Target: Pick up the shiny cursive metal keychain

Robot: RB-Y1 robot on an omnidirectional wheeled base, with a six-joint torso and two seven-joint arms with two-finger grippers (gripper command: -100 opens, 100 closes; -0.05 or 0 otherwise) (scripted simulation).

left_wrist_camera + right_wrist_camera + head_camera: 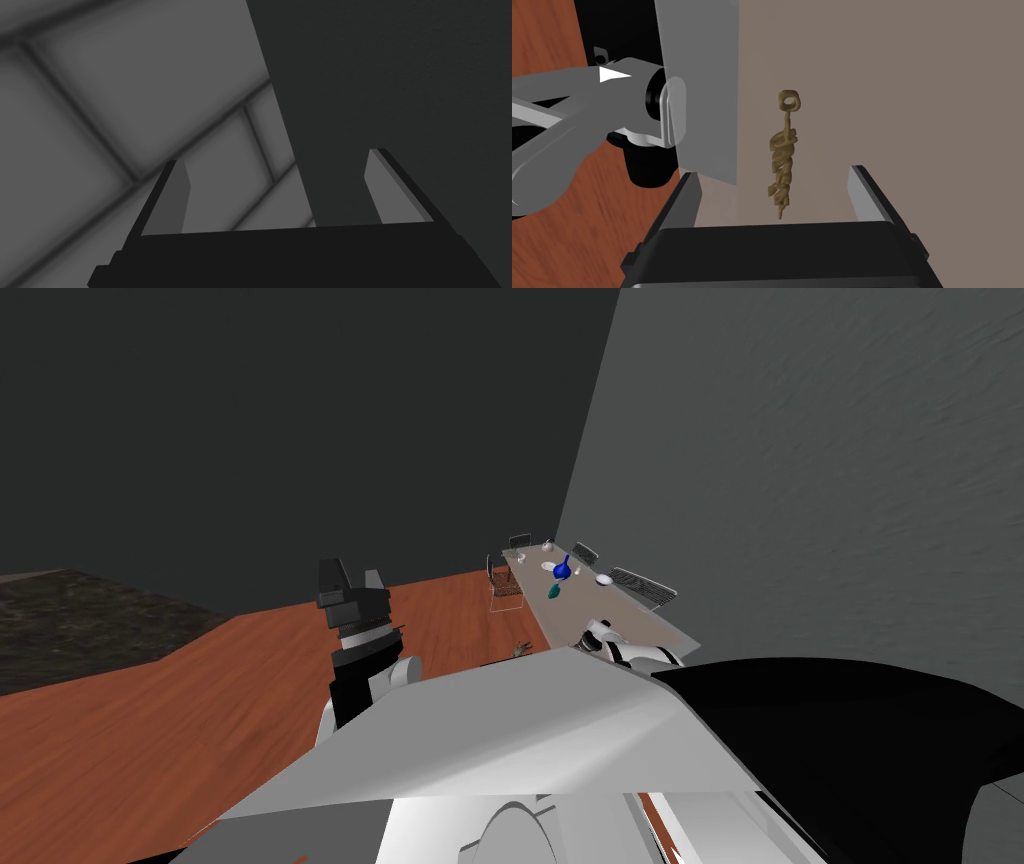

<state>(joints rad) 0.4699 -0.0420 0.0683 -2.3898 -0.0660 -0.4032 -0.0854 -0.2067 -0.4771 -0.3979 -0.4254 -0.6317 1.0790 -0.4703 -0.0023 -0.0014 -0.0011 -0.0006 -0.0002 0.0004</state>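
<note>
Dim throughout, flatly and evenly lit. Darkest on the far walls: charcoal on the left, mid grey on the right. Warmer and brighter on the reddish floor. Strongly splayed toward the corners and rolled in the head view. Even across the beige table; dull and matt on the tan keychain. Dimmest, all grey, through the left wrist camera.

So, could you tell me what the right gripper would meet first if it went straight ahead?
Probably the keychain, lying on the table straight ahead of the open right gripper; depth is unclear.
</note>
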